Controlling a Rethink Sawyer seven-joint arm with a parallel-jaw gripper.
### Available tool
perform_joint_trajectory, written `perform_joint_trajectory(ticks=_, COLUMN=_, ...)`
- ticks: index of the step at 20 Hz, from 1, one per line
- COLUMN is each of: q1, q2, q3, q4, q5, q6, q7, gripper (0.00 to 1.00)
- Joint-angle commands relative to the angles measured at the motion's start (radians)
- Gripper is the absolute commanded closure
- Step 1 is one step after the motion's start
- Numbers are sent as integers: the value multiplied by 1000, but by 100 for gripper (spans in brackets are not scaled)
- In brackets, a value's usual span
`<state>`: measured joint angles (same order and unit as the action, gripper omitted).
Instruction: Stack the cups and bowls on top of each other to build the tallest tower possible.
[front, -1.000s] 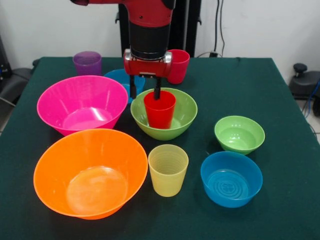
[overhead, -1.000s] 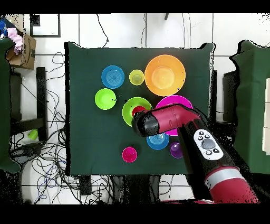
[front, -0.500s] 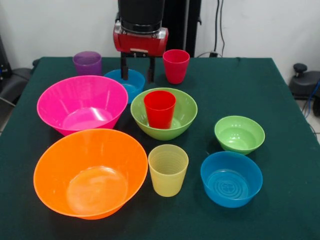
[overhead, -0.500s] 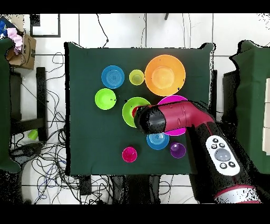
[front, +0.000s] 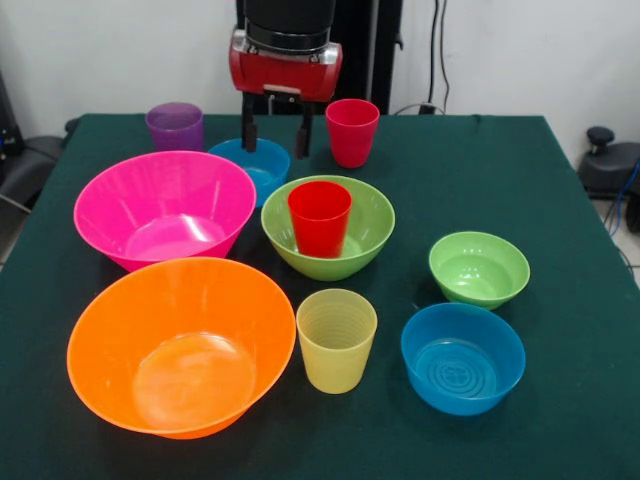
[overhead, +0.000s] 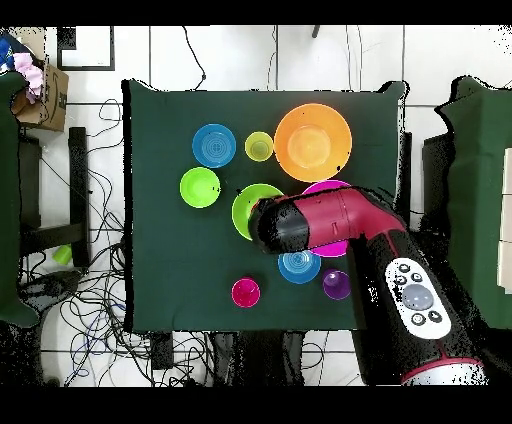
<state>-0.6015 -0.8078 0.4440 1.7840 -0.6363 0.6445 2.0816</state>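
Note:
The bright red cup stands upright inside the medium lime green bowl at the table's middle. The hot pink bowl stands apart to its left. My gripper is open and empty, raised over the green bowl's back edge. The pinkish-red cup and purple cup stand at the back. The orange bowl, yellow cup, front blue bowl and small green bowl stand in front. In the overhead view the arm hides the red cup and much of the pink bowl.
The table's green cloth is bare at the back right. A cardboard box and cables lie on the floor beside the table.
My gripper has let go of the bright red cup, left standing in the medium green bowl. It rose and drew back toward the robot's base.

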Motion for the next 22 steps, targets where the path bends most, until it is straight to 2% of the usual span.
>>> perform_joint_trajectory(ticks=1, q1=17, q2=91, q3=26, q4=-51, q5=-122, q6=-8, q7=-178, gripper=0)
perform_joint_trajectory(ticks=11, q1=37, q2=90, q3=24, q4=-53, q5=-133, q6=-23, q7=-118, gripper=0)
perform_joint_trajectory(ticks=16, q1=30, q2=162, q3=47, q4=-141, q5=-184, q6=-62, q7=-169, gripper=0)
perform_joint_trajectory(ticks=22, q1=16, q2=178, q3=59, q4=-188, q5=-215, q6=-40, q7=-221, gripper=0)
